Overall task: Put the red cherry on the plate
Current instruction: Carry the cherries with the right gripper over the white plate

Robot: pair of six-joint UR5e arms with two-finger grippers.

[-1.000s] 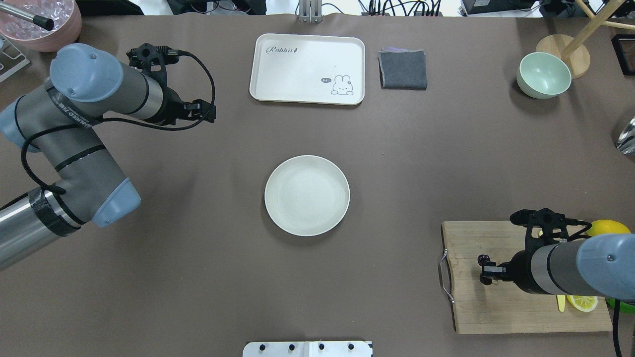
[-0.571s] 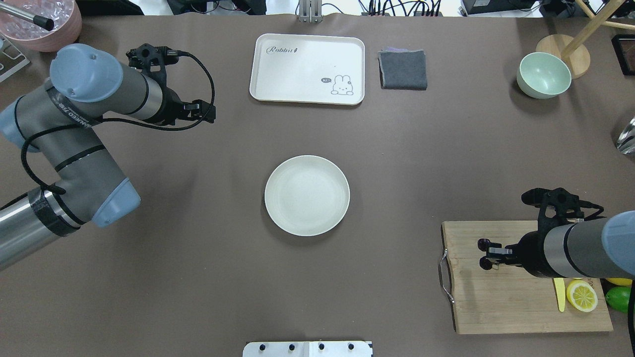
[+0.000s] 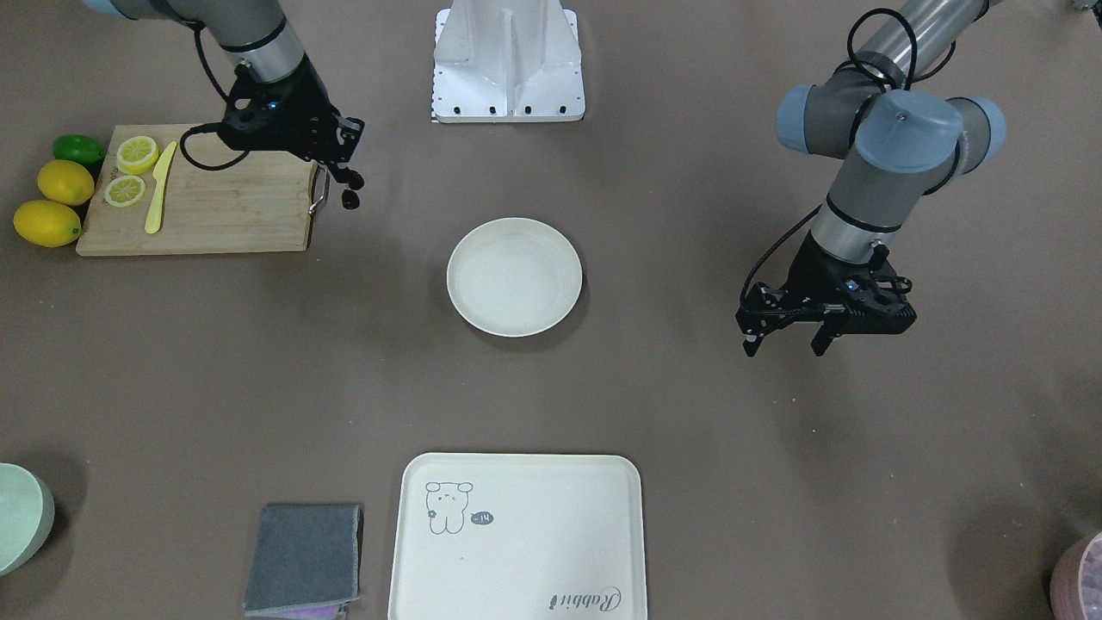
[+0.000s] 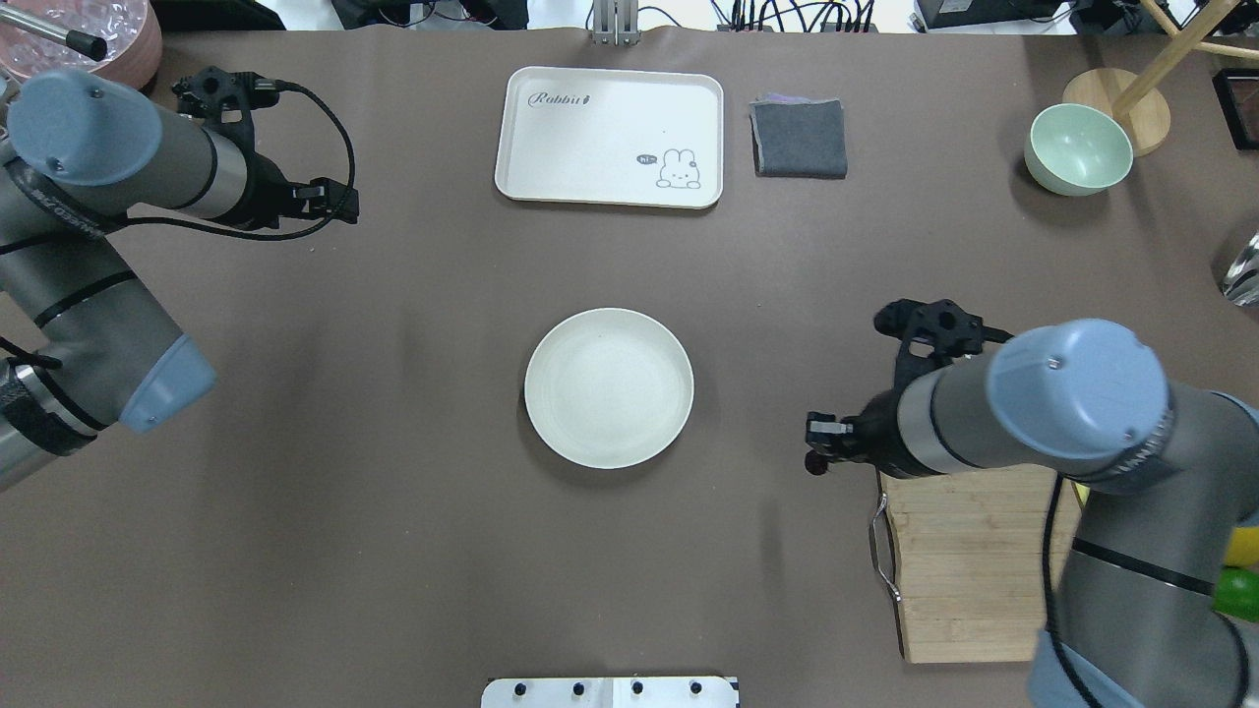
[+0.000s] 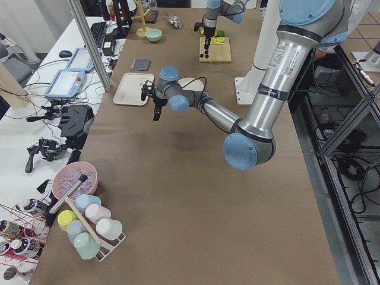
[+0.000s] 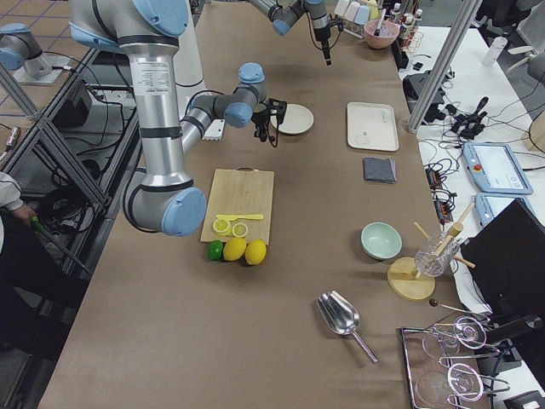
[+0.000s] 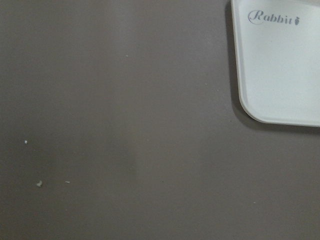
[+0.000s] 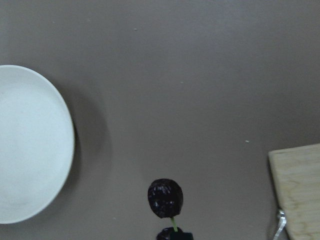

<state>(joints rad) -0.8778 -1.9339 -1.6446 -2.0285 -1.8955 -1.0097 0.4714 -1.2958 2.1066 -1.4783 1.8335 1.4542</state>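
The red cherry [image 3: 349, 200], tiny and dark, hangs by its stem from my right gripper [image 3: 350, 176], which is shut on it. In the overhead view the red cherry [image 4: 814, 462] hangs just under that gripper [image 4: 822, 441], above bare table between the cutting board and the plate [image 4: 609, 387]. The right wrist view shows the red cherry [image 8: 165, 198] on a green stem, with the plate [image 8: 30, 145] to its left. The plate [image 3: 515, 275] is round, cream-white and holds nothing. Far off to the plate's other side, my left gripper [image 3: 785, 343] is open and holds nothing.
A wooden cutting board [image 3: 215, 207] with lemon slices and a yellow knife lies to the right of my right gripper, with whole lemons [image 3: 52, 202] beside it. At the far edge are a cream tray [image 4: 610, 136], a grey cloth [image 4: 799, 138] and a green bowl [image 4: 1078, 147].
My right gripper has carried the cherry left, off the cutting board and toward the plate. My left arm has drawn back to the left, away from the centre.
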